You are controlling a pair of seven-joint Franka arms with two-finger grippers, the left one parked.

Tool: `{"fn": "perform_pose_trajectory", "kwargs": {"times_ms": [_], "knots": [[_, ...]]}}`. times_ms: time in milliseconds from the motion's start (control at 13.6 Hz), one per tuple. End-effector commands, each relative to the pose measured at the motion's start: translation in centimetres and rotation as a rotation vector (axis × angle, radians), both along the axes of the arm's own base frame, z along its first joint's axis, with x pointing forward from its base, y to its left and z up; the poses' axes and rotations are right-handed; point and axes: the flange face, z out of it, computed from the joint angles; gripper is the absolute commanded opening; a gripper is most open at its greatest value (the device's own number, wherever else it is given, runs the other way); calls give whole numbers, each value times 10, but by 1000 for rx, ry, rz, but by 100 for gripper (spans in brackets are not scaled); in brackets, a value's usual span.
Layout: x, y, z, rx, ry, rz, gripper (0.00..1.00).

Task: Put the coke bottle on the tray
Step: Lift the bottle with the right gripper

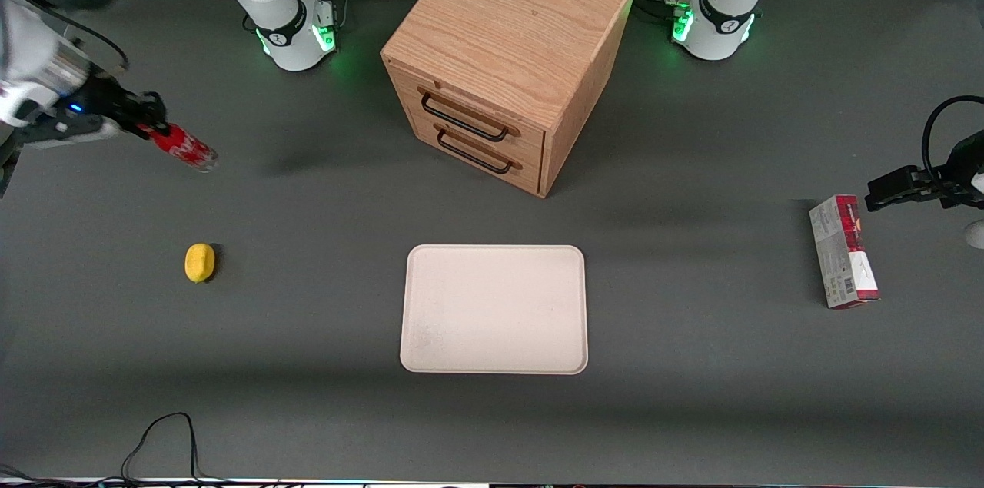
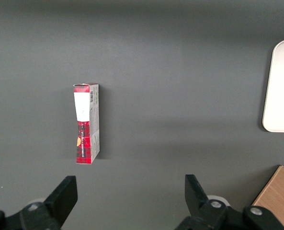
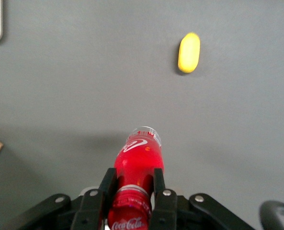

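Fingers (image 3: 95,203) of the end effector (image 1: 154,127) are clamping the coke bottle (image 1: 183,146) near its cap, holding it tilted above the worktop (image 1: 692,411) at the working arm's end. Seen from the front camera, the bottle is hanging at about ten o'clock from the tray (image 1: 494,309), well apart, with the lemon (image 1: 200,262) lying nearer the camera
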Motion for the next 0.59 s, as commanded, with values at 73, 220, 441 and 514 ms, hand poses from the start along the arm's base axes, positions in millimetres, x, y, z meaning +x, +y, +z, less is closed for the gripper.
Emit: {"fn": "perform_pose_trajectory", "kwargs": {"times_ms": [73, 220, 441, 514], "knots": [[18, 2, 103, -26, 1, -4, 11], [26, 2, 123, -34, 10, -7, 11], [70, 27, 127, -17, -2, 22, 11], [95, 48, 135, -17, -20, 48, 10]]}}
